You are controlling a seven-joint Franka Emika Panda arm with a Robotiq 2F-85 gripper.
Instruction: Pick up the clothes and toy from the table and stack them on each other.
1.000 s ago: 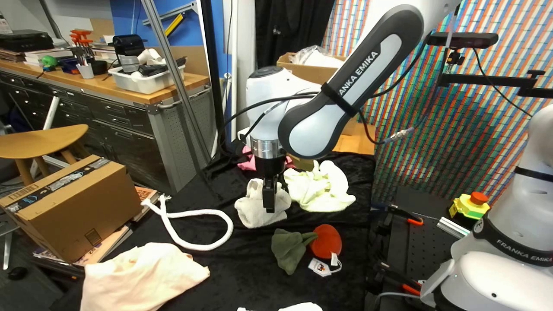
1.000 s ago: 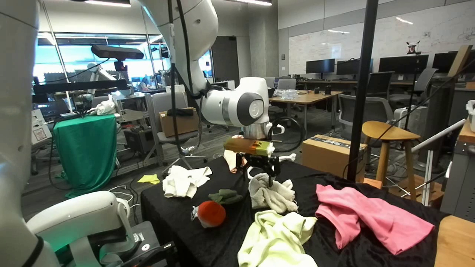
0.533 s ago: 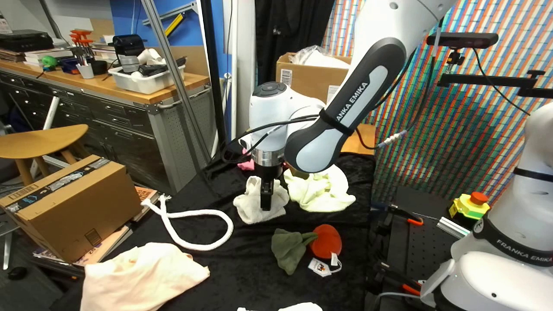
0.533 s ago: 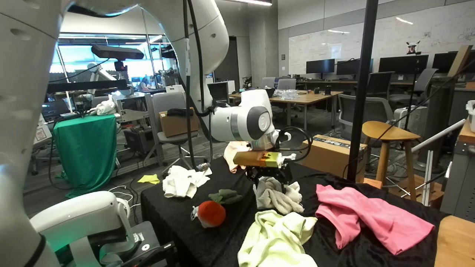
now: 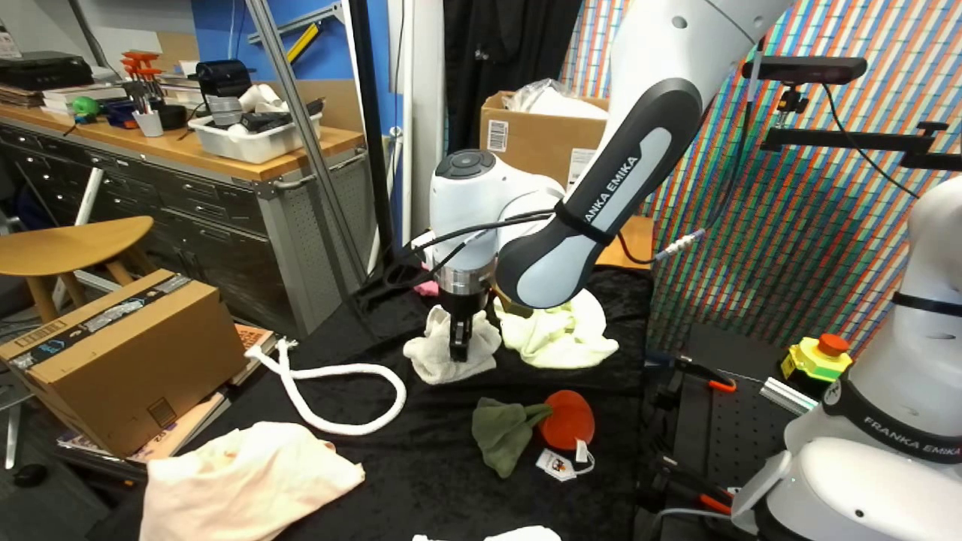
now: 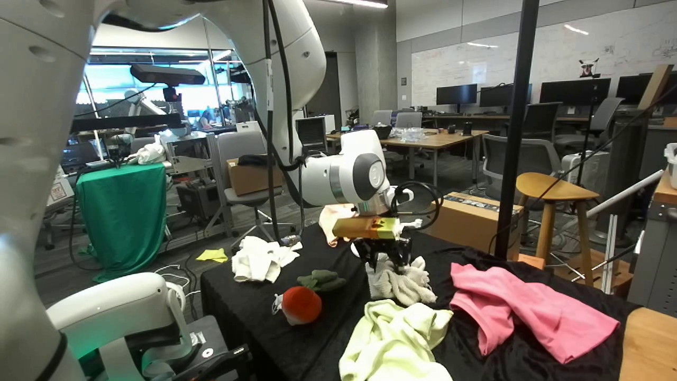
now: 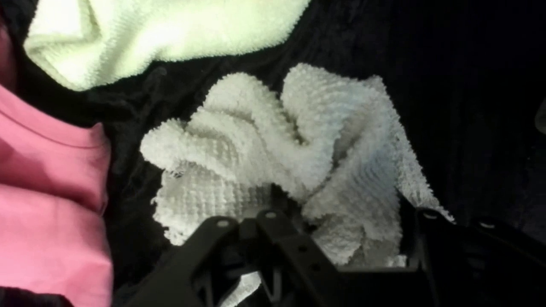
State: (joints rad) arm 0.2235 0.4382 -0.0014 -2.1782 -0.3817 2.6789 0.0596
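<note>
My gripper (image 6: 390,267) points down into the bunched cream garment (image 6: 406,288), a finger on either side of a fold in the wrist view. Its jaws stand partly apart; whether they pinch the cloth I cannot tell. Fingertips are partly hidden by fabric. Close by lie the pale yellow-green garment (image 5: 560,330) and the pink one (image 6: 529,307). The red and white toy (image 6: 301,305) touches or nearly touches the olive green cloth (image 5: 500,436). A peach garment (image 5: 248,481) and a white garment (image 6: 263,258) lie farther off on the black table (image 5: 421,481).
A white rope loop (image 5: 361,430) lies between the peach and cream garments. Beyond the table's side stands a cardboard box (image 5: 135,361). A black pole (image 6: 515,132) rises by the table. The knob with a red top (image 5: 830,346) sits near the robot's base.
My gripper has come down onto the cream garment and its fingers have drawn closer together. The cream cloth has shifted slightly and bunched up. The other garments and the toy have stayed put.
</note>
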